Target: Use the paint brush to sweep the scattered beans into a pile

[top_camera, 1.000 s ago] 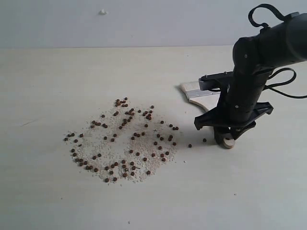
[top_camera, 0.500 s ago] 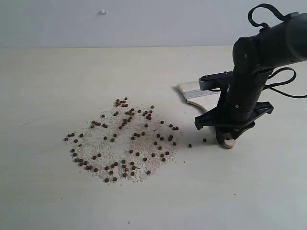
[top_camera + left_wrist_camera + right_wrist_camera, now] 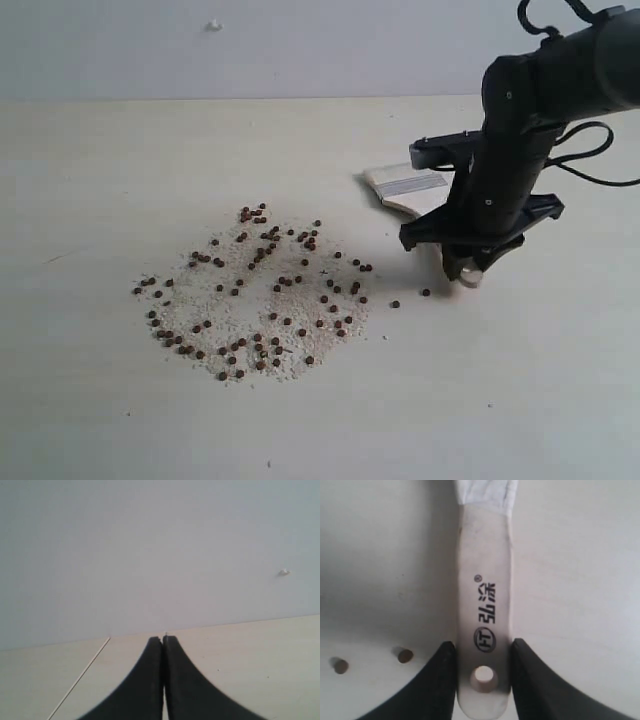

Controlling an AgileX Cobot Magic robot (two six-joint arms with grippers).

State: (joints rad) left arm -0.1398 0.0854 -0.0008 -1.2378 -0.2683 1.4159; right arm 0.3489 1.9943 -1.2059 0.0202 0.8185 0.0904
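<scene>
Between the jaws of the black right gripper, the wide flat paint brush with a pale wooden handle is pinched near its holed end. Its off-white bristles are cut off in the right wrist view. Two of the tiny reddish-brown beans lie just beside this gripper, the rest scattered farther off. The left gripper is pressed together.

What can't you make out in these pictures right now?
Paint brush bristles: cut off by the right wrist view's edge.
Right pincer grip: behind the arm in exterior view.
Left pincer: outside exterior view; its place unknown.
Beans: exact count, too small.
</scene>
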